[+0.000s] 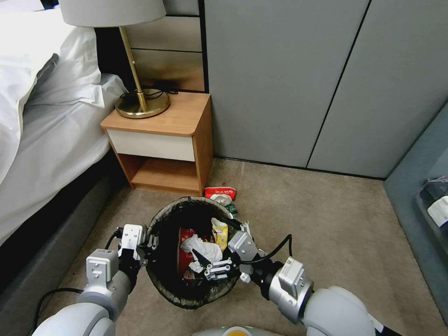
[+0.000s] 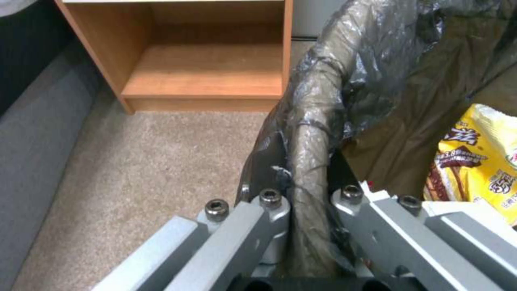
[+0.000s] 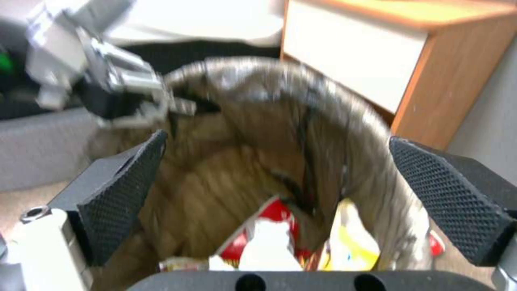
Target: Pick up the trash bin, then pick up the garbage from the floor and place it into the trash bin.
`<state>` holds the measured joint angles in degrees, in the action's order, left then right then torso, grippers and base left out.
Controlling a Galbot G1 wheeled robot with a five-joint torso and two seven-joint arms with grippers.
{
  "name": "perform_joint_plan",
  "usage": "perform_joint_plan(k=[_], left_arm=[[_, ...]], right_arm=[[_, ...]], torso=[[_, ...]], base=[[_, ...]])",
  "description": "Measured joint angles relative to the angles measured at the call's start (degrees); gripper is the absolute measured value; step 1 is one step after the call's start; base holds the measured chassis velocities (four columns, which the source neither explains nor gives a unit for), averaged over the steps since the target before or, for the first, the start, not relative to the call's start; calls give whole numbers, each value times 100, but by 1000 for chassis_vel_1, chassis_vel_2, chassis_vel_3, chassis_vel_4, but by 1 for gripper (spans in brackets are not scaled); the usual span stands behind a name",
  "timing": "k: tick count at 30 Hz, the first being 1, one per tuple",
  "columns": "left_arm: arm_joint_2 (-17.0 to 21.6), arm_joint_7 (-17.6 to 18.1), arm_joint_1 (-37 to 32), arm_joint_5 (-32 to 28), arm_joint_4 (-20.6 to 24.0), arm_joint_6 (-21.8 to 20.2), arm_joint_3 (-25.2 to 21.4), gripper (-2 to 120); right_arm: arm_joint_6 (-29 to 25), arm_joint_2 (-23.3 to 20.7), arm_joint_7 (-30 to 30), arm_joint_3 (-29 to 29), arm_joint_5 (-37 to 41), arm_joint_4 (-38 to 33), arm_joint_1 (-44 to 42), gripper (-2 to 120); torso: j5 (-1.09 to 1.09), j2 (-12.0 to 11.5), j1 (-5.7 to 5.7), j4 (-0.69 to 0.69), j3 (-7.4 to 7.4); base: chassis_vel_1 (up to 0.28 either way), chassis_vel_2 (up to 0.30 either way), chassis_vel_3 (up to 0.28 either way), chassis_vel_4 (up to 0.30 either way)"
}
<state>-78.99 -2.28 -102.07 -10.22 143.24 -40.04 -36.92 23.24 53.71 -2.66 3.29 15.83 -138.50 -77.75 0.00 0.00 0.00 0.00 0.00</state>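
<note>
Beside nightstand (image 1: 161,140), left gripper (image 1: 148,242) pinching trash bin (image 1: 163,280) rim, right gripper (image 1: 212,266) spread above, red packet (image 1: 220,192) seemingly behind.

Both arms reach forward and low from the shoulders. The left gripper (image 2: 309,202) sits at the near-left, wrist level, its fingers (image 2: 269,220) closed tight on a thin edge. The right gripper (image 3: 280,190) hangs on the right, angled inward and downward, its textured pads (image 3: 447,194) spread wide apart.
</note>
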Motion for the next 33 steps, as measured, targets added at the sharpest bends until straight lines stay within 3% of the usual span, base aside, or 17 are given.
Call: perform_joint_plan(k=[8, 12, 19, 26, 33], left_arm=[[46, -1, 26, -62, 0, -22, -43, 1], [58, -2, 46, -121, 0, -30, -75, 1], [91, -2, 65, -217, 0, -31, -121, 1], [118, -4, 72, -334, 0, -33, -162, 1], [145, -19, 98, -483, 0, -33, -215, 1]], right_arm=[[-175, -126, 53, -867, 424, -463, -259, 100], [-410, -152, 606, -1348, 661, -501, -389, 100], [-641, 173, 940, -2374, 790, -482, -663, 100], [-867, 707, 1182, -3179, 921, -488, -1353, 100], [-1275, 1806, 1134, -3590, 142, -365, -2169, 100]], torso=[[0, 0, -1, 0, 0], [-1, 0, 0, 0, 0], [0, 0, 0, -1, 0], [-1, 0, 0, 1, 0], [-3, 0, 0, -1, 0]], base=[[0, 0, 0, 0], [0, 0, 0, 0], [0, 0, 0, 0], [0, 0, 0, 0], [0, 0, 0, 0]])
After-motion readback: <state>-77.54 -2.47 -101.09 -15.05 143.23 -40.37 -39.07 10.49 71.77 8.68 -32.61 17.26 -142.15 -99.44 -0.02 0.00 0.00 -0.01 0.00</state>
